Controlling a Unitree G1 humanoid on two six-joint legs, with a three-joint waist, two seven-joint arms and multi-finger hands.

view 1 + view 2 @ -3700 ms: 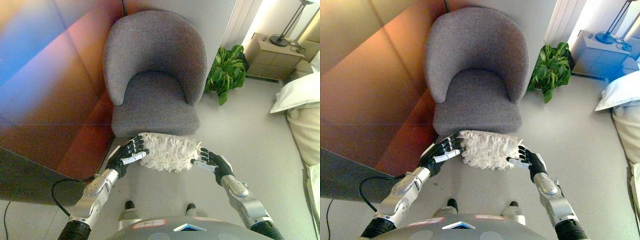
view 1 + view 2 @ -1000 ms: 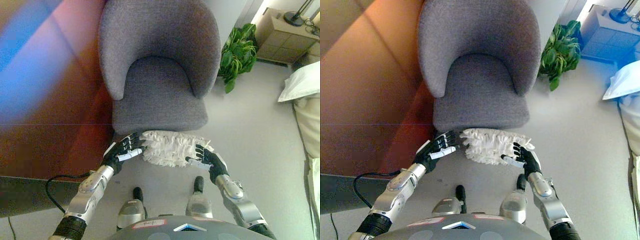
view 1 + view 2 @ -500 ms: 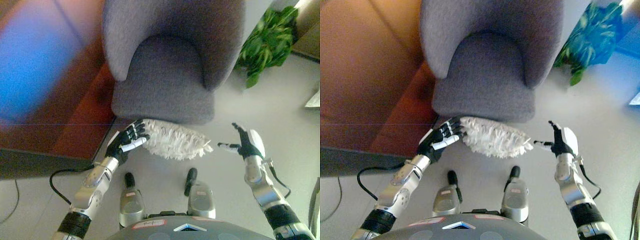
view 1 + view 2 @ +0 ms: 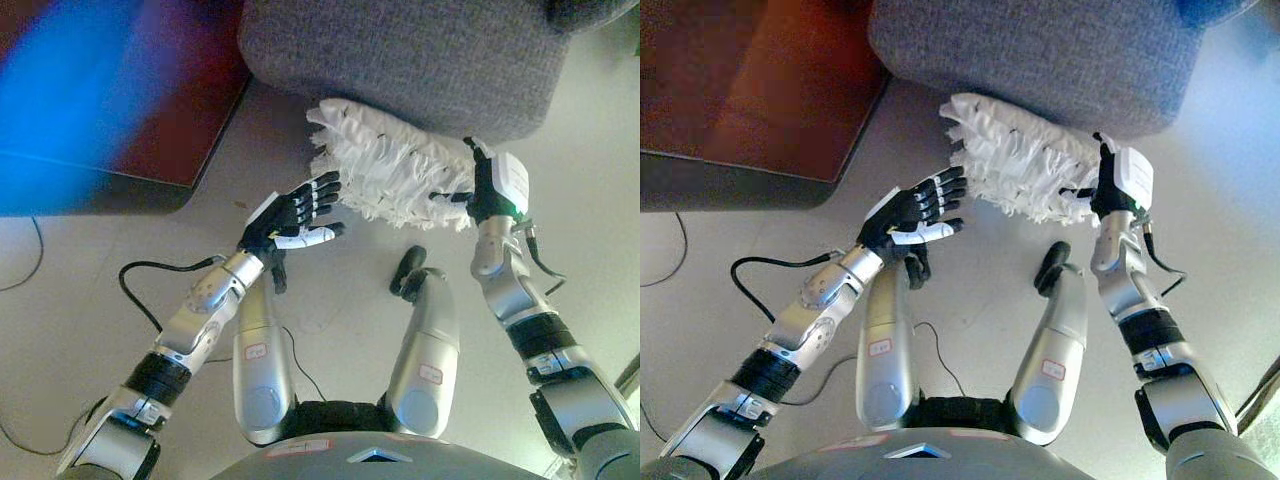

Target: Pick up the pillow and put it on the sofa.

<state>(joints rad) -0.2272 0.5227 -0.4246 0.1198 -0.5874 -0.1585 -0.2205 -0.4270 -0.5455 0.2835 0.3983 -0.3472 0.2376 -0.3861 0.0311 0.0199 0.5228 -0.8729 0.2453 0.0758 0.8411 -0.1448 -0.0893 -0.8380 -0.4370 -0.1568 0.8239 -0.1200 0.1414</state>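
Observation:
The white shaggy pillow (image 4: pixel 390 170) lies low against the front edge of the grey sofa chair (image 4: pixel 400 50), seemingly on the floor. My left hand (image 4: pixel 295 215) is open, palm up, just short of the pillow's left end and a little apart from it. My right hand (image 4: pixel 1110 185) is open at the pillow's right end, with its fingertips against the fringe. Only the seat's front of the sofa shows at the top of both views.
A dark reddish wooden panel (image 4: pixel 770 90) stands to the left of the sofa, its lower edge close to my left arm. Pale floor (image 4: pixel 80 300) stretches to the left and right of my arms.
The camera has tipped down. The pillow has left my left hand and rests lower against the sofa front. My right hand, away to the right half a second ago, has come back to the pillow's right end.

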